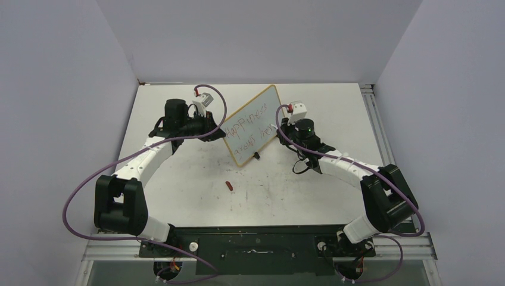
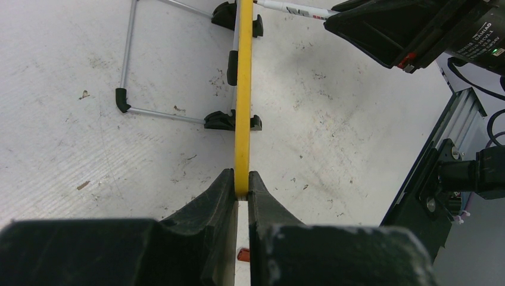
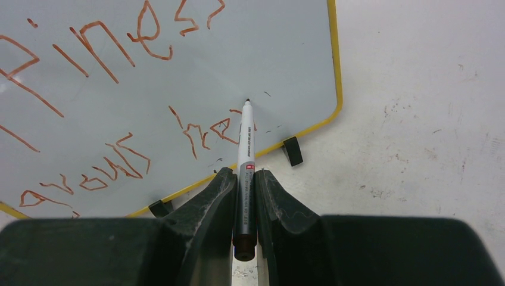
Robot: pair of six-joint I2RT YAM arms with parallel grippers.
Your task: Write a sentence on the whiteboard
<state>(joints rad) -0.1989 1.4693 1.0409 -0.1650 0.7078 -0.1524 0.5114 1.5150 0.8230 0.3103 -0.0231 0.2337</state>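
Note:
The whiteboard (image 1: 256, 116) stands tilted on its black feet at the table's middle, with a yellow frame (image 2: 242, 89). The sentence (image 1: 249, 128) runs across it in two slanted red lines (image 3: 107, 65). My left gripper (image 2: 242, 183) is shut on the board's left frame edge, seen edge-on. My right gripper (image 3: 243, 177) is shut on a white and grey marker (image 3: 245, 146). Its tip points at the board's lower right corner, just past the last red word. Whether the tip touches the board I cannot tell. In the top view the right gripper (image 1: 280, 128) sits at the board's right end.
A red marker cap (image 1: 230, 186) lies on the scuffed white table (image 1: 196, 179) in front of the board. The board's wire stand legs (image 2: 128, 71) stretch out behind it. A metal rail (image 1: 375, 119) runs along the table's right edge. Grey walls close in on three sides.

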